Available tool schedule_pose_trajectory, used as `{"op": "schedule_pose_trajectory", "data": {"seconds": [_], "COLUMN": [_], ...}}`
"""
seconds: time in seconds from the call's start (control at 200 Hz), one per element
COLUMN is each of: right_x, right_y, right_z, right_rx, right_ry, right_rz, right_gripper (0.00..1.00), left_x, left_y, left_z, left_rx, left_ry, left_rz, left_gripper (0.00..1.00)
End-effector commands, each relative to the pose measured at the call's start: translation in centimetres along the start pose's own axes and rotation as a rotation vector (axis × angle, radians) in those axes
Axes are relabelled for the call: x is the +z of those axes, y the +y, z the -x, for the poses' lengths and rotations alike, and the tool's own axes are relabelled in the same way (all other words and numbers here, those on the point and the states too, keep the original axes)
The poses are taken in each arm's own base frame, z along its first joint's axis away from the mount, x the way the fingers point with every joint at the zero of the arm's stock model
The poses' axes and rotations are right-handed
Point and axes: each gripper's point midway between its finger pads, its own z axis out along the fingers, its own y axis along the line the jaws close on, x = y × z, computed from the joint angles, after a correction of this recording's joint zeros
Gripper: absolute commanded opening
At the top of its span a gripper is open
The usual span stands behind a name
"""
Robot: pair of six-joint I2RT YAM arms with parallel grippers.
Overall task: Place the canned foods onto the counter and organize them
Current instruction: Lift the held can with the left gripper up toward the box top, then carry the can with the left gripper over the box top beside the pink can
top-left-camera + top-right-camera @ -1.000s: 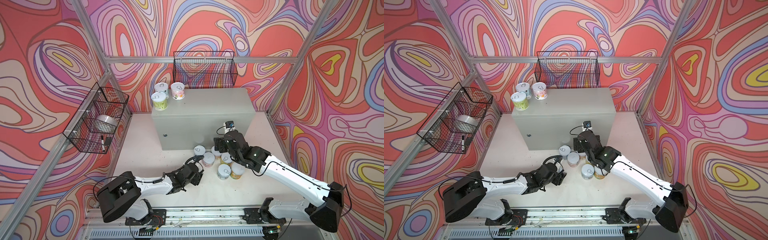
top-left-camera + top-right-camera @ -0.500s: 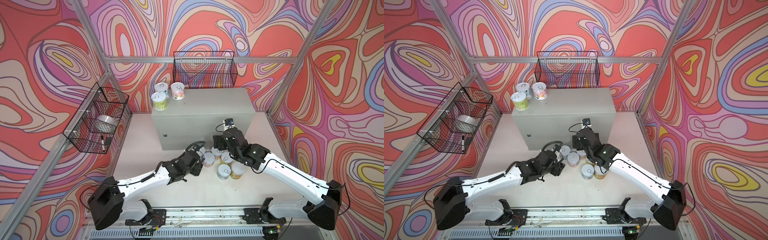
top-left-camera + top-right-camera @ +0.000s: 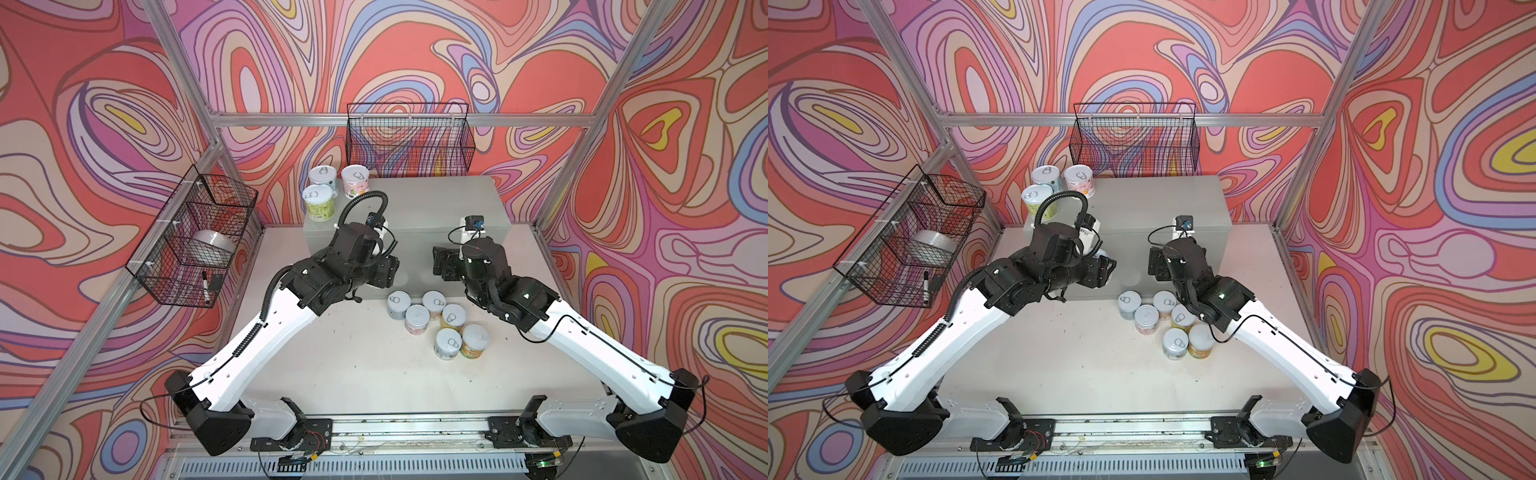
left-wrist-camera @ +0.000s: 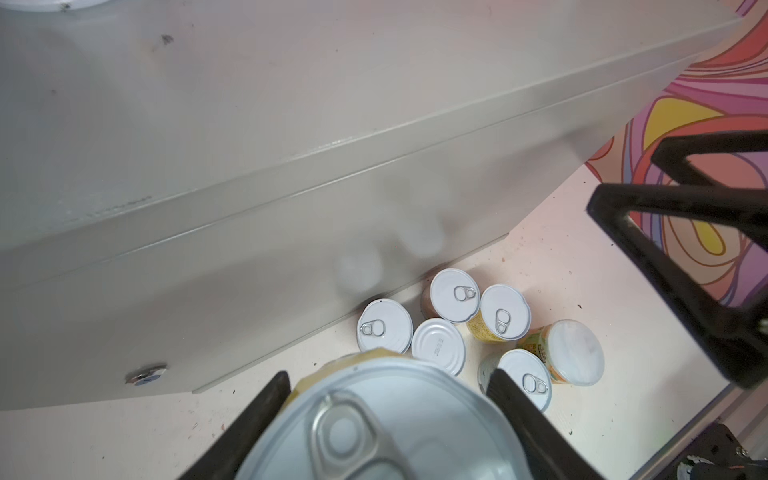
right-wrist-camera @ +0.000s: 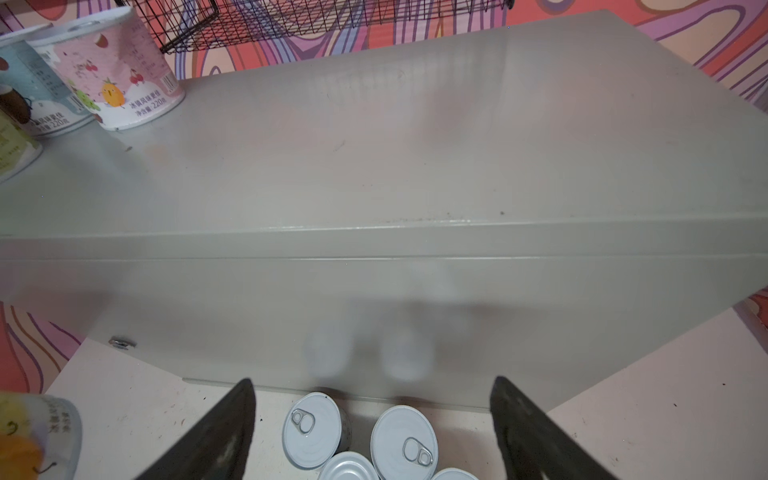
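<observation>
pink can [image 5: 112, 70] label "净含量:220克", blue can [image 5: 37, 93] "220克"

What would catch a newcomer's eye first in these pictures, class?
The loud swirling wall pattern all around. Then six cans huddled on the tabletop before the grey counter, three cans on its back left corner, and the left hand gripping a yellow-labelled can.

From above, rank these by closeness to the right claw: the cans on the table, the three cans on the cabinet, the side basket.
From the right gripper:
1. Table cans, close beneath it.
2. Counter cans, at the cabinet's far left corner.
3. Side basket, on the left wall.
</observation>
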Motion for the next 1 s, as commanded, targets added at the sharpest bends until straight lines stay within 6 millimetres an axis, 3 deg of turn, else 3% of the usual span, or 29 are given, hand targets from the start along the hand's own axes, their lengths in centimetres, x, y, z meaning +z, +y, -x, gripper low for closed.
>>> {"op": "schedule_pose_trajectory", "data": {"seconds": [0.0, 0.441, 0.996], "right_x": [-1.1, -1.6, -0.9], "right_y": [-0.4, 0.8, 1.7], "right_z": [2.4, 5.1, 6.2], "right_rx": [0.012, 0.023, 0.029], "right_ry": [-0.056, -0.116, -0.141], "right_rz": [-0.003, 0.039, 0.058], "right_gripper": [0.91, 0.91, 0.91], "left_x": [-2.4, -4.0, -0.1], "left_y": [1.0, 2.5, 4.3], "left_z": [2.3, 9.0, 13.5], "left_rx": [-0.004, -0.009, -0.073], "left_ry": [-0.035, -0.131, -0.179], "left_rz": [0.008, 0.041, 0.028], "left_gripper": [0.00, 0.00, 0.00]}}
